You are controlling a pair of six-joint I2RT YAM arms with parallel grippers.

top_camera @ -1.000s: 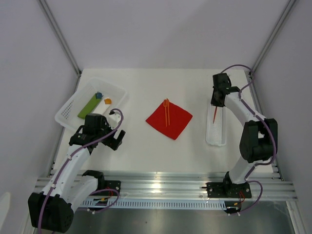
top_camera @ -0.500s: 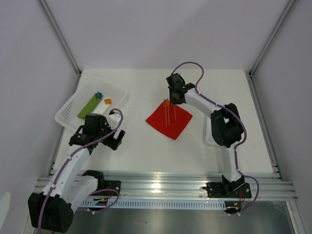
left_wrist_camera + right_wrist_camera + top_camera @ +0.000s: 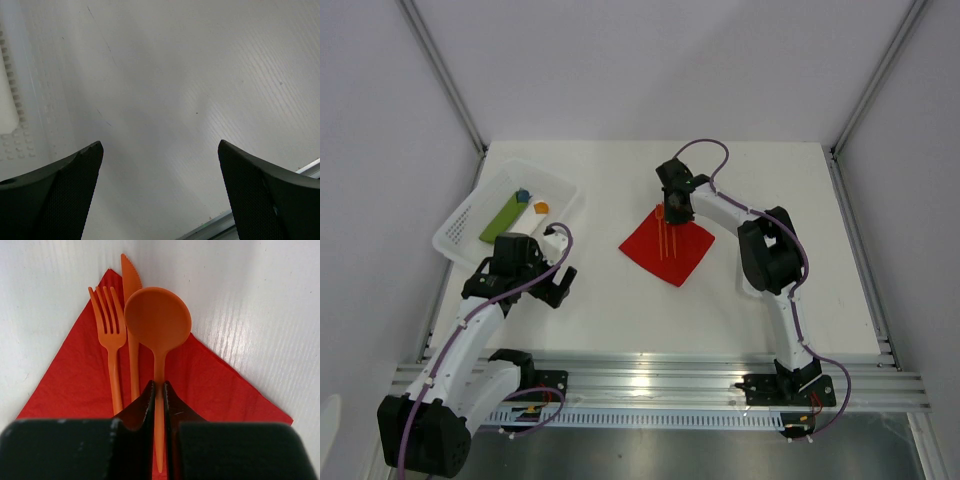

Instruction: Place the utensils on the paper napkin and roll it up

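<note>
1. The left gripper [image 3: 552, 283] hangs low over the white table [image 3: 620, 310] near the front left. Its jaws stand wide apart with nothing between them. In its wrist view only bare tabletop shows between the dark fingers [image 3: 60, 195].
2. Just beyond it, a white basket [image 3: 455, 238] sits at the left edge. It holds a green bar [image 3: 505, 220], a small orange block [image 3: 541, 208] and a small blue block [image 3: 523, 195].
3. The paper napkin [image 3: 672, 255] lies flat and unrolled in the middle of the table, turned like a diamond.
4. On its far half, a fork [image 3: 109, 325] and a knife [image 3: 131, 285] lie side by side. The knife's tip pokes past the napkin's far corner.
5. The right gripper [image 3: 671, 207] is at that far corner, pinched tight on the slender handle of a spoon [image 3: 157, 320]. The spoon's bowl lies just beside the knife, which is between it and the fork. I cannot tell whether the bowl rests on the paper.
</note>
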